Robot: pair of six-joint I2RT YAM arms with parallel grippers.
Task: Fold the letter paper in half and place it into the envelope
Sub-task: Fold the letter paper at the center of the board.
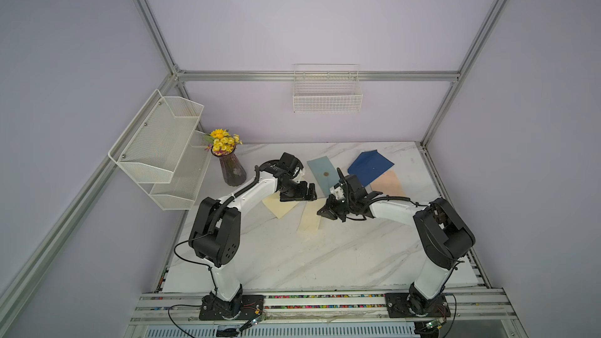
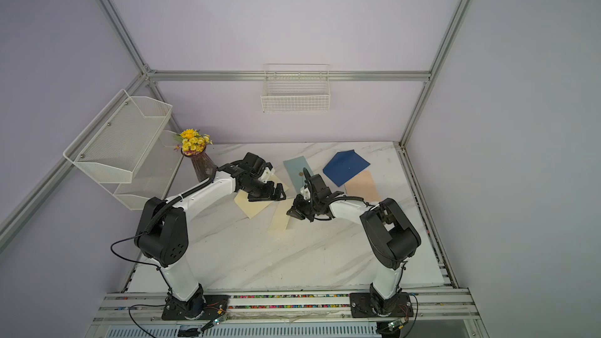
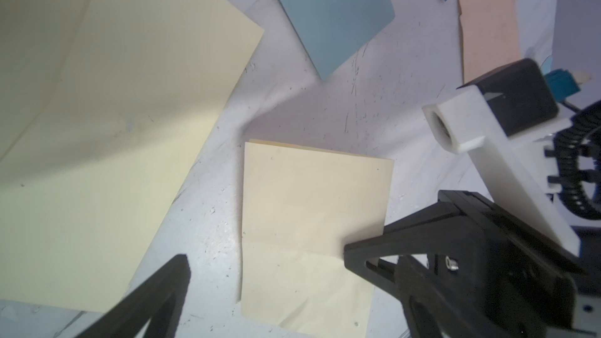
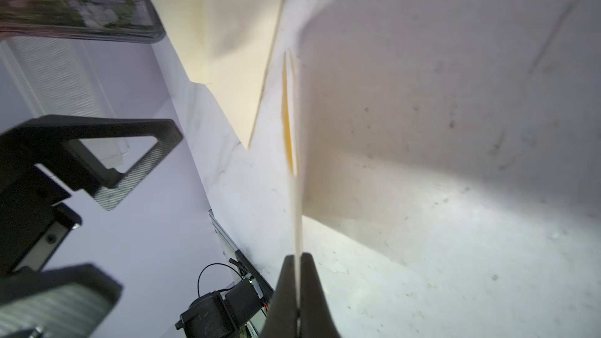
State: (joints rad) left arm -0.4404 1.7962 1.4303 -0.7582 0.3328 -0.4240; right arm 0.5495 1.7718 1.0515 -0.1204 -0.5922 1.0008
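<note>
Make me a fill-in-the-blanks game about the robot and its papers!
The right hand is ____ on the folded paper.
The left hand holds nothing and stands wide ____.
The flowers in the vase are ____.
Missing words: shut, open, yellow.

This looks like a robot lab, with a small test booth built inside it. Shiny metal bars make a box frame, and plain pale purple walls fill it in. The left arm and right arm of a white and black robot are bolted to a metal rail at the edge of a marble-look table. Loose wires hang by the bases. A wire basket, a mesh shelf and a vase of flowers are the homey bits.
</note>
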